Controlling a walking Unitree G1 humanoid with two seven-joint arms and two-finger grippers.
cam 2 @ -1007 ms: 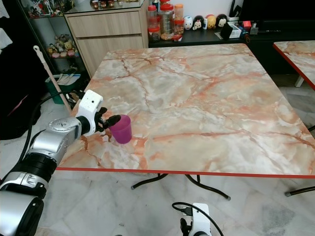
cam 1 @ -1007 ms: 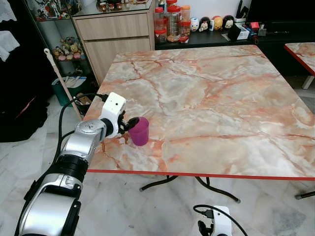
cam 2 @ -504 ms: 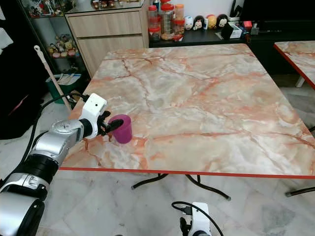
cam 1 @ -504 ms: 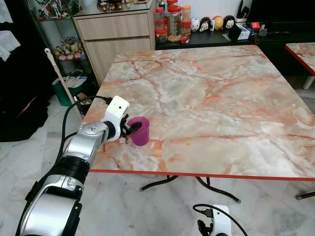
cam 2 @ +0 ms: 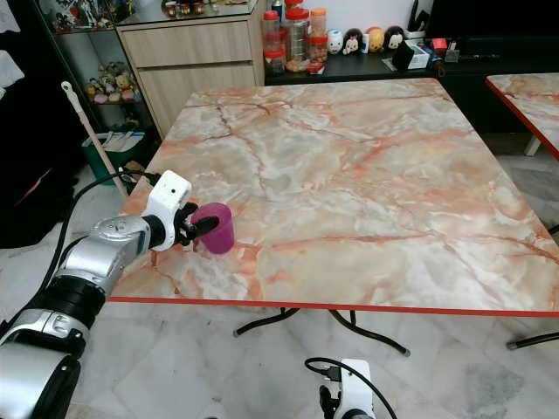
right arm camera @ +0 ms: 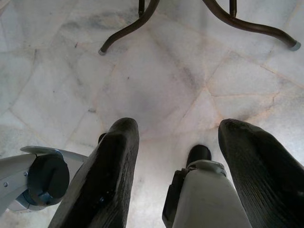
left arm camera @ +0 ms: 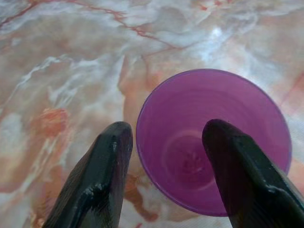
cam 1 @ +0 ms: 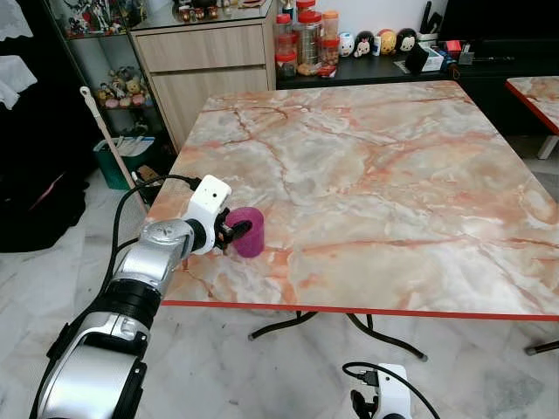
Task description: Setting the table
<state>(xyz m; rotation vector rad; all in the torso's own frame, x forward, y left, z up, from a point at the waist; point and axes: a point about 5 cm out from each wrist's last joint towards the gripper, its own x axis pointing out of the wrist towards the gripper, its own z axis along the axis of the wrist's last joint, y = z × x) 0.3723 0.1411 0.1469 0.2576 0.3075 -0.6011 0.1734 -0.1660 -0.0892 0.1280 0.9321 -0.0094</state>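
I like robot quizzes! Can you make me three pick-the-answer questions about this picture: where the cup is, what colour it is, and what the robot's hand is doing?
1. Where is the cup?
A. on the floor
B. on the marble table, near its front left corner
C. on the cabinet

2. What colour is the cup?
A. purple
B. green
C. white

3. The left pincer is:
A. hanging by the floor
B. open, one finger inside the cup's rim, one outside
C. holding a spoon

Answers: 1 B, it stands by the table's red edge. 2 A, purple all over. 3 B, the wrist view shows it.

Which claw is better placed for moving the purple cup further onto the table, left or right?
Probably the left. The left claw already straddles the rim of the purple cup near the table edge; the right claw hangs low over the floor.
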